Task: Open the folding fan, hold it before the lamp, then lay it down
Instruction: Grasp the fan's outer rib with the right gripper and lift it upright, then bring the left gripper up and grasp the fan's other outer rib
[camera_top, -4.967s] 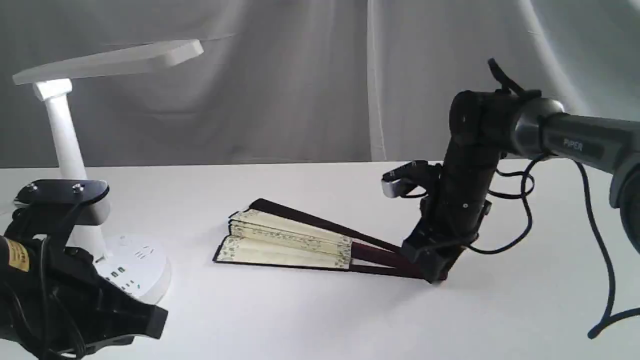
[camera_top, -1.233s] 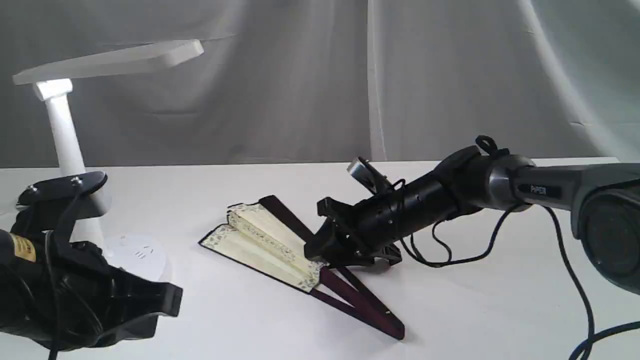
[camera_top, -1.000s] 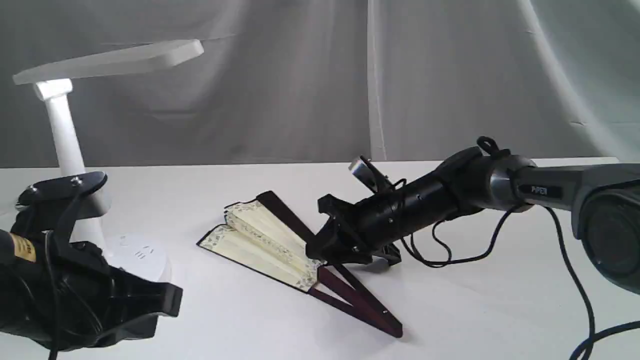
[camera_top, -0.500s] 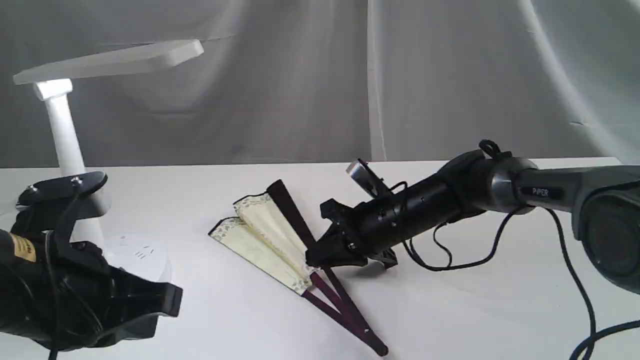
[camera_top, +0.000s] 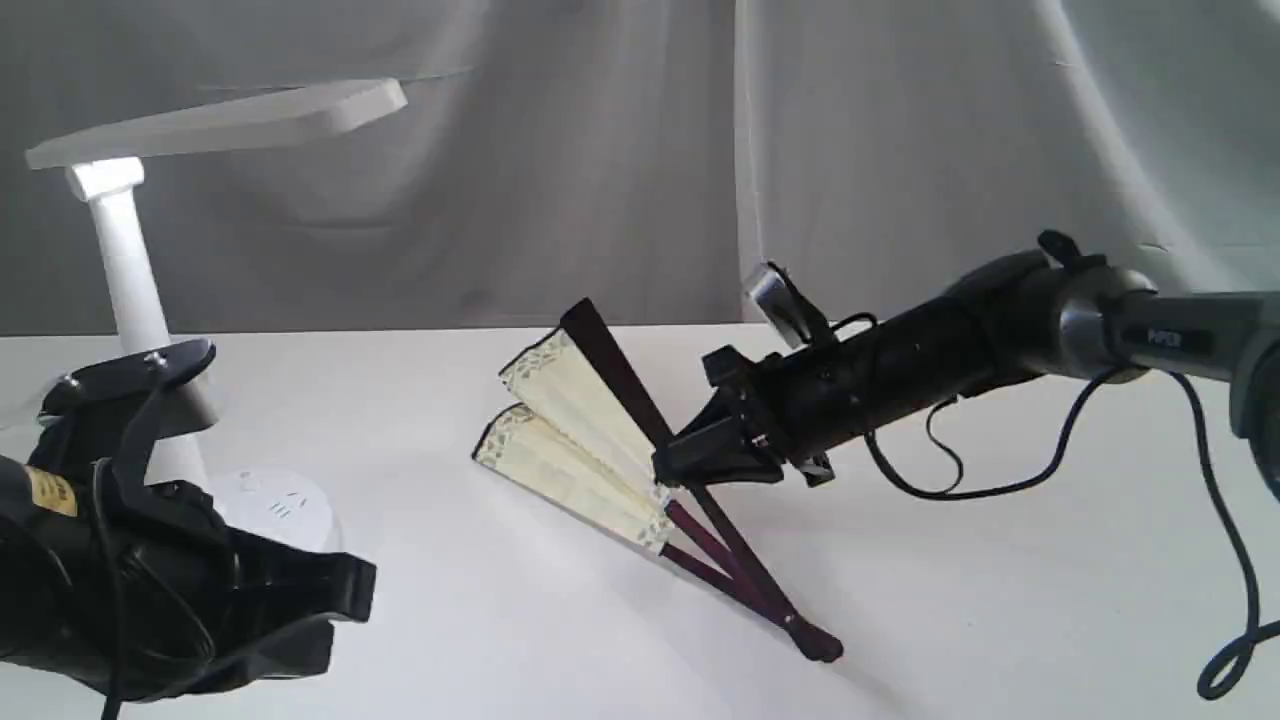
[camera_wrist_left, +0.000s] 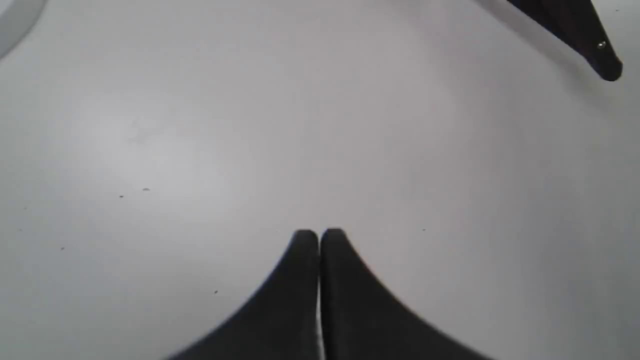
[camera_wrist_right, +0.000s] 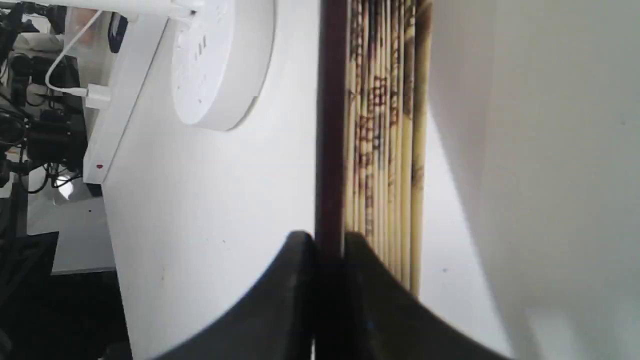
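My right gripper (camera_top: 668, 468) was clenched on the folding fan (camera_top: 575, 440), fingers pinching its dark outer guard (camera_wrist_right: 330, 125) right where the paper began. Writing first: "PIPER" (camera_top: 1165, 338) read in pale letters on my right arm, back behind the wrist. Brownish characters ran down the pleats (camera_wrist_right: 380, 110) ahead of my fingertips, but edge-on and too squeezed to read. There was a yellow label (camera_top: 45, 490) on my left arm, too small to make out. The fan was only partly spread: two cream bundles splayed out beyond my right fingers, and the maroon ribs (camera_top: 720, 545) ran back beneath them to the pivot end (camera_top: 815, 643), low by the white table (camera_top: 1000, 600). Farther out past the paper's edge stood the white desk lamp (camera_top: 125, 260), well apart from my grip. My left gripper (camera_wrist_left: 319, 234) had its fingers pressed flat against each other over the table, the fan's pivot end well off from their tips.
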